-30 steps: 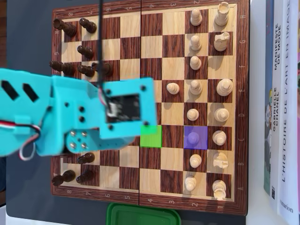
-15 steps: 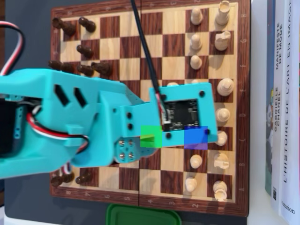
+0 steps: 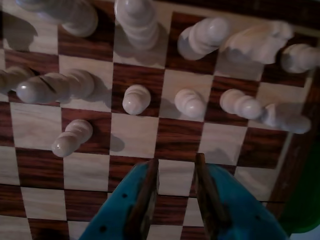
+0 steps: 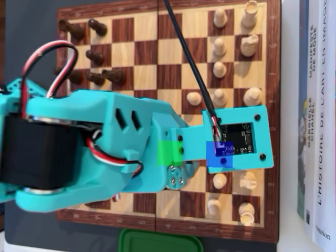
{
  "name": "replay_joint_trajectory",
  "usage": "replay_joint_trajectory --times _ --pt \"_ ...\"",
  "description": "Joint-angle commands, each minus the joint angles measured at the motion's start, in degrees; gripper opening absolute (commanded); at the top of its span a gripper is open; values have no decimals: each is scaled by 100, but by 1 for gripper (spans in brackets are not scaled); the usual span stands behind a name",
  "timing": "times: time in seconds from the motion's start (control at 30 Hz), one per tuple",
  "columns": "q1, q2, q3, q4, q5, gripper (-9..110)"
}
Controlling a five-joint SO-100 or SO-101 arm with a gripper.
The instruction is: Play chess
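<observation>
Bare squares before the claw point(image 3: 176, 187); white pawns point(image 3: 136, 99) beyond.

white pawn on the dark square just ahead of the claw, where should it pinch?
Take the white pawn on its narrow neck under the round head, descending from straight above. It stands upright with some free space either side, so the open claw fingers can straddle it; the neighbouring pawn looks the tighter side.

Glossy wooden chessboard point(image 3: 135, 135); smooth pale wooden pawn point(image 3: 136, 98)
</observation>
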Motion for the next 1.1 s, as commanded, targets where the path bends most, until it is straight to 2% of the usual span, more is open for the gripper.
replay_joint_trajectory --times 0.0,1.07 --pt "123 26 -290 -62 -18 12" --pt "176 -1169 -1397 -53 -26 12"
